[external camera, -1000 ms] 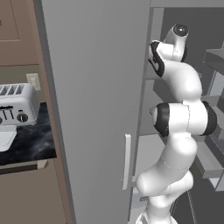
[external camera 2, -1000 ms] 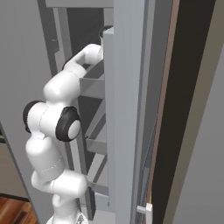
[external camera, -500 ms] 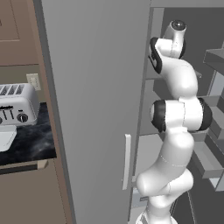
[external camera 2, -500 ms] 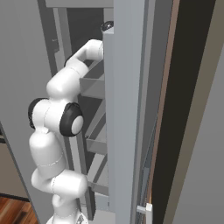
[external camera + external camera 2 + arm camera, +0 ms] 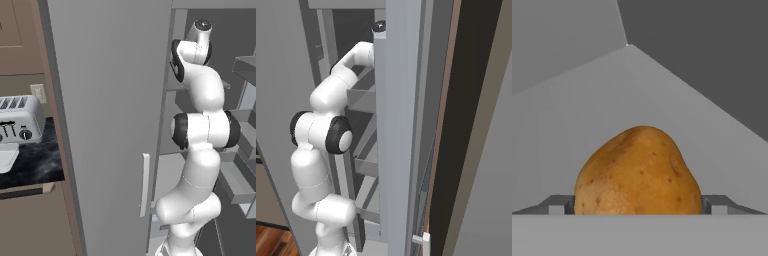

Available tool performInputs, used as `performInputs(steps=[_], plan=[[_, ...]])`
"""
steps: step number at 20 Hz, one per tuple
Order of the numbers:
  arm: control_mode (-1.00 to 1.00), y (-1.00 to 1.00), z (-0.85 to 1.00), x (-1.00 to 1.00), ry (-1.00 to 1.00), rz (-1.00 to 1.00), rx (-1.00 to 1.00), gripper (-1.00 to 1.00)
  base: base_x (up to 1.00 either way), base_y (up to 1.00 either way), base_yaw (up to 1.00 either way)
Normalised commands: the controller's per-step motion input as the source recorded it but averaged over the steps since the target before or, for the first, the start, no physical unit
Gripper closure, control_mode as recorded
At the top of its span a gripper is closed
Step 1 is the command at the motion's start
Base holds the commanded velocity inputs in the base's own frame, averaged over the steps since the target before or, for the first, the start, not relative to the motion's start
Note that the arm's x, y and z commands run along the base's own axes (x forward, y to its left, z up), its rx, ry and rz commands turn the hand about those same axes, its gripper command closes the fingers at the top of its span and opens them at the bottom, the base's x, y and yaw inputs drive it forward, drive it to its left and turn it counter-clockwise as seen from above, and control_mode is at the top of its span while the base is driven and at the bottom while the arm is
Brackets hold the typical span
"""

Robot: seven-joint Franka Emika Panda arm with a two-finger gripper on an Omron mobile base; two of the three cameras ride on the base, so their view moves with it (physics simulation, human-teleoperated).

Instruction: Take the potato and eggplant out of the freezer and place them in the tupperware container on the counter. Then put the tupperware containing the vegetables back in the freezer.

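The potato [image 5: 638, 172] lies on a grey freezer [image 5: 110, 100] shelf, directly between my jaws, which stand wide apart with one tip either side of it; contact cannot be confirmed. Its lower part is hidden behind my gripper body. My arm [image 5: 202, 140] reaches into the upper freezer compartment behind the open door. At left, a toaster [image 5: 19, 119] stands on the black marbled bench [image 5: 35, 165]; the white tupperware container [image 5: 6, 157] beside it is cut off.
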Motion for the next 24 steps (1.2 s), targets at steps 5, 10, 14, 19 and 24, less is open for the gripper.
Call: performInputs(steps=[5,10,14,19,24], plan=[[-1.00,0.01,-0.26,-0.22,-0.04,0.00,0.00,1.00,0.00,0.00,0.00],[-1.00,0.02,-0.25,-0.31,-0.09,0.00,0.00,1.00,0.00,0.00,0.00],[-1.00,0.00,-0.08,-0.48,-0.12,0.00,0.00,1.00,0.00,0.00,0.00],[-1.00,0.05,0.08,-0.58,-0.03,0.00,0.00,1.00,0.00,0.00,0.00],[-1.00,0.16,0.18,-0.38,0.00,0.00,0.00,1.00,0.00,0.00,0.00]])
